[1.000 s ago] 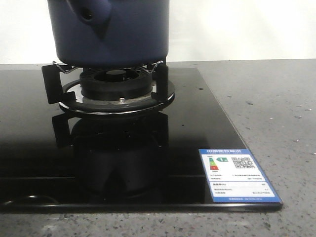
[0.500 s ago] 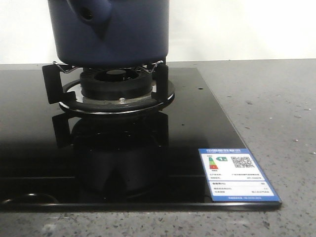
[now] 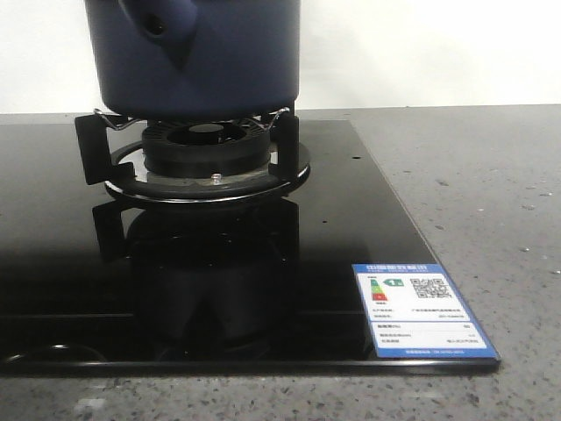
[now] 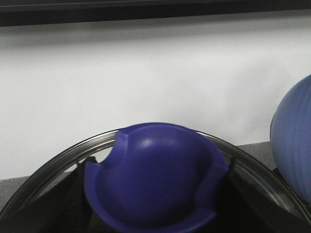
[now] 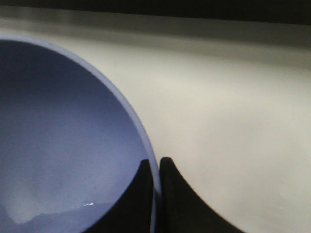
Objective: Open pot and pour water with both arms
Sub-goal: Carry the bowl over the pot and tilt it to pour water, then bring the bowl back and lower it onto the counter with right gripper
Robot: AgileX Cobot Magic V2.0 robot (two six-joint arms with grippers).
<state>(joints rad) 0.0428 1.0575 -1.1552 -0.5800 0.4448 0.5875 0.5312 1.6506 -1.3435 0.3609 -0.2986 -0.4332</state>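
On the burner stand [image 3: 197, 167] at the back of the black glass cooktop [image 3: 263, 289] sits the pot [image 3: 197, 57], its dark navy wall filling the upper part of the front view, its stubby tube handle [image 3: 158, 24] with the round hole turned toward the camera; the cooktop lies on a grey speckled counter [image 3: 473, 184], and an energy-rating sticker [image 3: 423, 310] is stuck at the cooktop's near right corner; neither arm shows in the front view.

Through the left wrist camera a navy cup-shaped knob [image 4: 153, 177] sits close in front of the lens, ringed by the metal rim of a glass lid [image 4: 58, 162]; dark parts of the left end effector [image 4: 146, 225] lie at either side below it, but whether its fingers are spread or pinching the knob I cannot tell; a blue rounded wall shows at the edge of that view.

Through the right wrist camera the right end effector [image 5: 154, 182] has its two dark fingers [image 5: 172, 194] pressed against either side of a thin pale-blue rim [image 5: 121, 104], one inside and one outside, pinching the wall of the blue bowl; a small glossy glint shows low inside, possibly the water [image 5: 87, 205], though that is unclear.
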